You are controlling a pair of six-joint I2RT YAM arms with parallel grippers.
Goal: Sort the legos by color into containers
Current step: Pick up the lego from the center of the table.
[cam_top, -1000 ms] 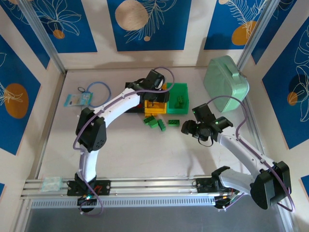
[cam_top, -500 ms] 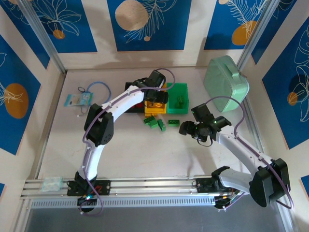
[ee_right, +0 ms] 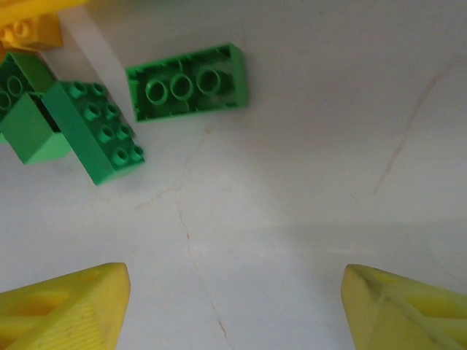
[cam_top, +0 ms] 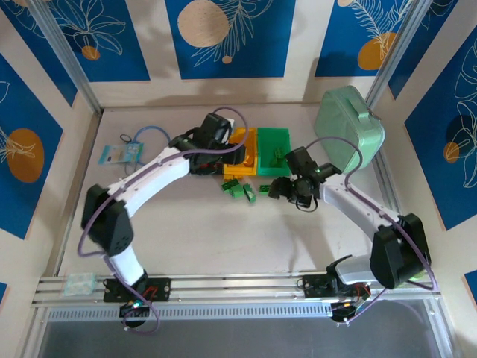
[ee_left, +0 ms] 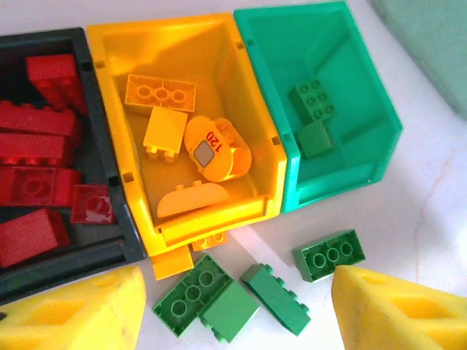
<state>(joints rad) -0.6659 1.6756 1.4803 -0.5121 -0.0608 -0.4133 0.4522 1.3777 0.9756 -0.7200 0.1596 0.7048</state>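
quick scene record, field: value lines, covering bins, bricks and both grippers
black bin: red bricks
yellow bin: yellow pieces
green bin: two green bricks
on table: four stray green bricks, two stray yellow bricks at the yellow bin's front
left gripper: jaws open, empty, over the bins' front
right gripper: jaws open, empty, over the table near the stray green bricks

Robot lab: panelled booth (cam_top: 223, 37), aluminium rail (cam_top: 238, 285)

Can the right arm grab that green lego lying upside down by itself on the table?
Probably yes. The right tool is open, and the upside-down green lego lies on bare table just ahead of it, with nothing between them.
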